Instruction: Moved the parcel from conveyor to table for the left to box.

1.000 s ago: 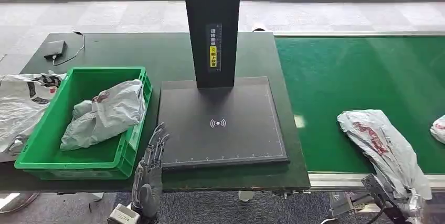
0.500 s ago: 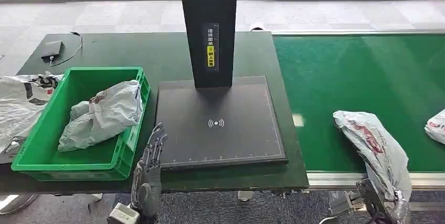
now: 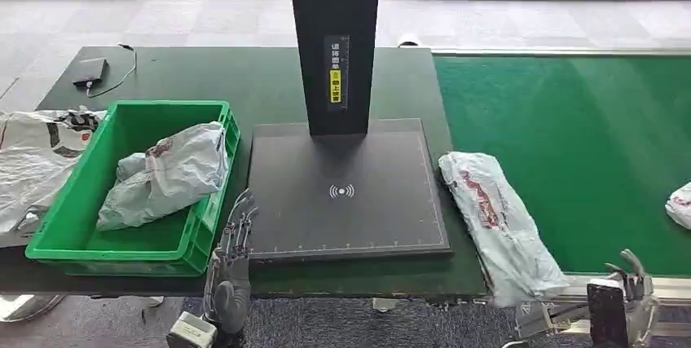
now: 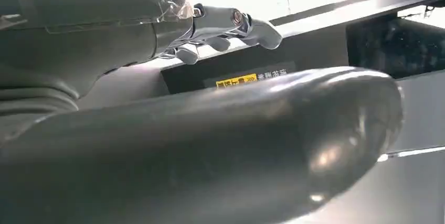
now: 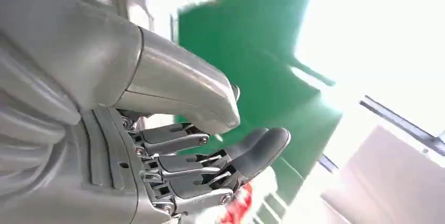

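Note:
The parcel (image 3: 493, 222) is a long grey-white plastic bag with red print. It lies across the seam between the dark table (image 3: 204, 79) and the green conveyor (image 3: 570, 136), just right of the black scanner base, and its near end droops over the front edge. My right hand (image 3: 629, 279) hangs below the conveyor's front edge, right of the parcel and apart from it, holding nothing. In the right wrist view its fingers (image 5: 231, 161) are loosely bent and empty. My left hand (image 3: 234, 250) stands at the table's front edge with straight fingers, between the green box (image 3: 213, 201) and the scanner base.
The green box holds another grey parcel (image 3: 167, 173). A black scanner post (image 3: 336, 46) rises from its flat base (image 3: 346, 193) mid-table. More bags lie at the table's far left (image 3: 33, 169) and the conveyor's right edge (image 3: 680, 205). A small black device (image 3: 88, 71) sits at the back left.
The parcel has gone left from the conveyor's front right corner to the table's right edge. My right hand has let it go and risen to the right. The left hand stayed.

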